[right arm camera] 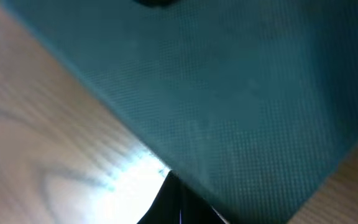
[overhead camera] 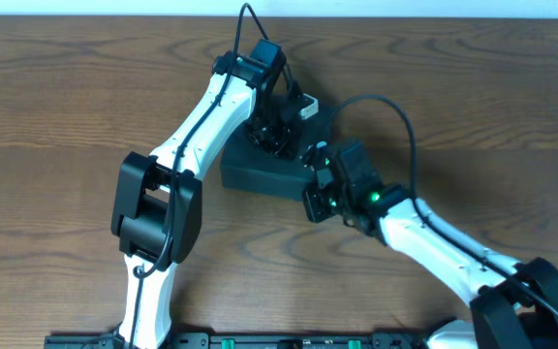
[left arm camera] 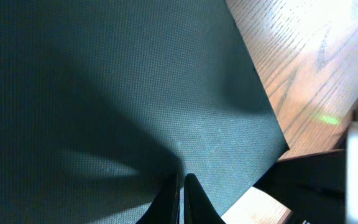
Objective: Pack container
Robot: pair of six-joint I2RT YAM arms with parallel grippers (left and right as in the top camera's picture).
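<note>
The container [overhead camera: 260, 173] sits mid-table [overhead camera: 56, 107], its lid down so far as I can judge, and its inside hidden from me. My left claw [overhead camera: 275, 134] is low over its top, towards the near side, fingers drawn together with only a slit between them and nothing held; my right claw [overhead camera: 316, 194] is at the box's near right edge, fingertips likewise together and empty, just where the dark card meets the wood. I see no packets outside the box, so I judge the filling done and the closing of the flap in hand. Next the lid wants pressing flat and even, left claw steadying the top while the right seats the edge; gently, lest the box slide or the flap spring up.
</note>
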